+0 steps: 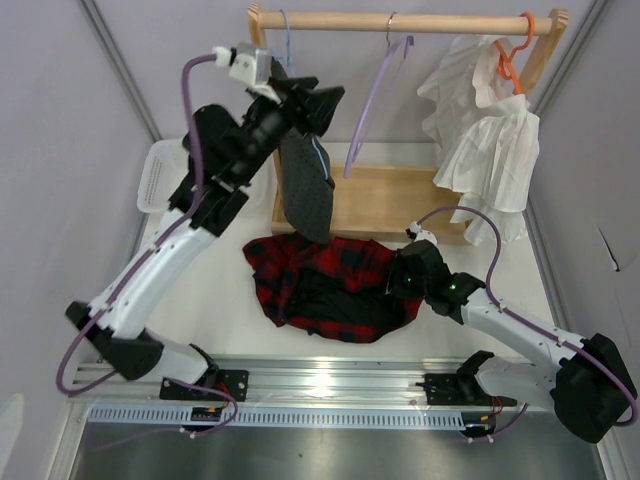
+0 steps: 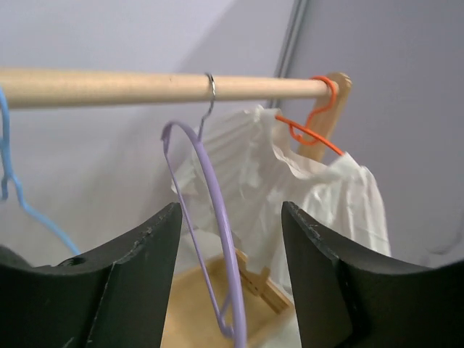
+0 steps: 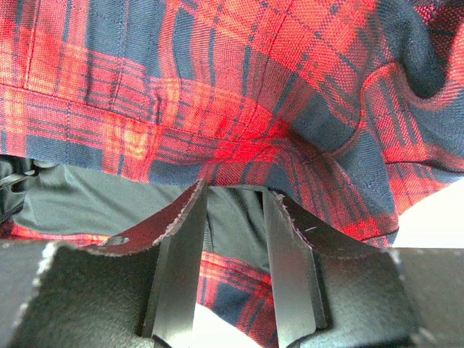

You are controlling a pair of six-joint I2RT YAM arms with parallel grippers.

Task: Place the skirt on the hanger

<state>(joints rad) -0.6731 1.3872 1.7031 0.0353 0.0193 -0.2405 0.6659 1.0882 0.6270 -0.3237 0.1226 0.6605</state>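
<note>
Left gripper (image 2: 230,217) is up at the rail (image 1: 430,21), jaws wide apart short of the hanger (image 2: 210,174), not touching it. Skirt (image 1: 320,280) lies bunched on the bench (image 1: 220,300). Right gripper (image 3: 232,192) is at its right edge with 2 fingers narrowly apart and lining between; can't tell if it's clamped.

Risks:
- The hanger hangs free, so a closing nudge could swing or unhook it.
- Soft fabric could slip on the lift.

White table (image 1: 225,300) under crumpled plaid skirt (image 1: 300,270), wooden rack base (image 1: 385,200), white basket (image 1: 160,175) at left edge.
</note>
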